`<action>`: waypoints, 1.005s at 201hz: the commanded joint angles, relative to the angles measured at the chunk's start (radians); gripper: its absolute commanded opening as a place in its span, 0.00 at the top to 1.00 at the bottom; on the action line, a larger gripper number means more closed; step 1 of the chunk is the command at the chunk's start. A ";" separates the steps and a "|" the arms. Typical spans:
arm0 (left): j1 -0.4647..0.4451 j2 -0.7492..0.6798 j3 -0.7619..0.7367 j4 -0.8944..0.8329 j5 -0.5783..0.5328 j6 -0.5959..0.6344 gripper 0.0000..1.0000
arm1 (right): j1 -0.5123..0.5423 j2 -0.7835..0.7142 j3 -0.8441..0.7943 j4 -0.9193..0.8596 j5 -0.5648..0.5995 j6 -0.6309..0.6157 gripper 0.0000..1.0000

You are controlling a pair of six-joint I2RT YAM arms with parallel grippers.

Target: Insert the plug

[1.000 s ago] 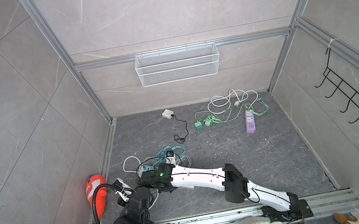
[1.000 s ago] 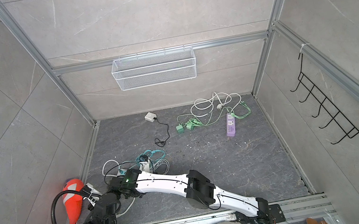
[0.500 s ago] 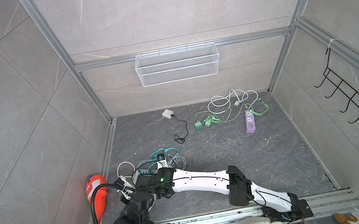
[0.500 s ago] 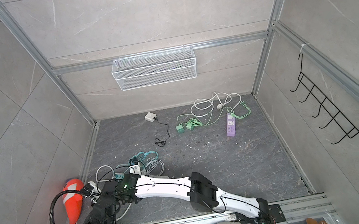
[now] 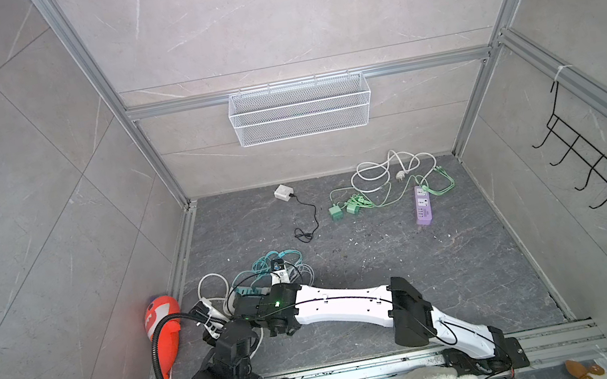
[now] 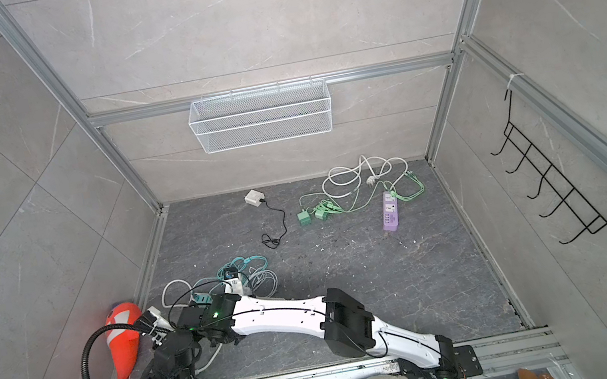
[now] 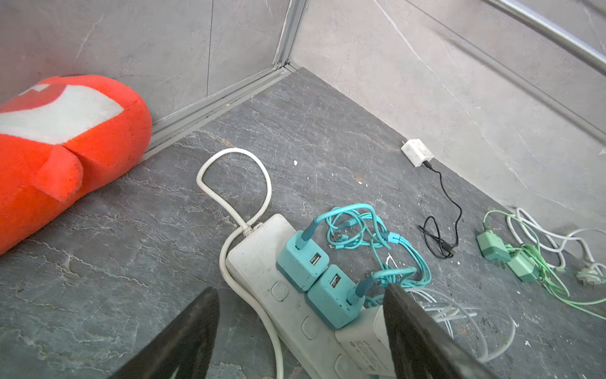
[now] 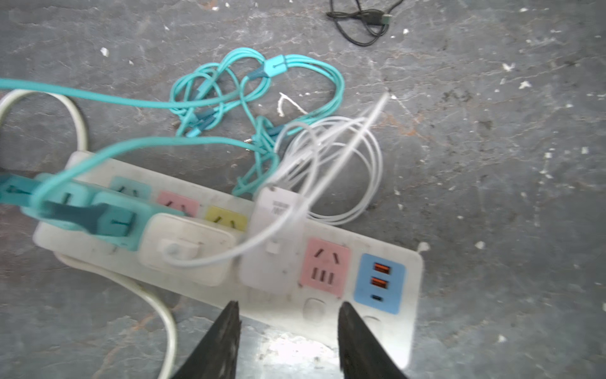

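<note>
A white power strip (image 8: pixel 377 331) lies on the dark floor at the near left, mostly hidden under both arms in both top views. Seated in it are two teal chargers (image 7: pixel 305 262), a white charger (image 8: pixel 187 249) and a white plug (image 8: pixel 272 242) with a thin white cable. A pink socket (image 8: pixel 324 265) and a blue USB panel (image 8: pixel 380 282) stay free. My right gripper (image 8: pixel 288 305) hovers open over the strip's edge near the white plug, holding nothing. The left gripper (image 7: pixel 300 288) stands wide open astride the strip, one finger (image 7: pixel 406 315) beside the white charger.
A red plush toy (image 5: pixel 164 329) lies against the left wall. Teal and white cable tangles (image 8: pixel 262 108) sit just beyond the strip. Farther back are a white adapter with black cord (image 5: pixel 283 192), green chargers (image 5: pixel 343 209) and a purple power strip (image 5: pixel 422 209).
The right wrist has shifted a little left and up over the strip, and the strip's thick cord loop moved with it. The left arm has barely moved.
</note>
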 commanded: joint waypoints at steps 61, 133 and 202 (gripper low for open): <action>0.002 0.003 0.041 0.039 -0.023 0.024 0.19 | -0.047 -0.118 -0.178 0.196 -0.048 -0.028 0.53; 0.002 0.032 0.037 0.066 -0.026 0.033 0.19 | -0.041 -0.177 -0.238 0.246 -0.054 -0.029 0.53; 0.001 0.043 0.038 0.076 -0.022 0.041 0.19 | -0.057 -0.132 -0.207 0.266 -0.077 -0.052 0.53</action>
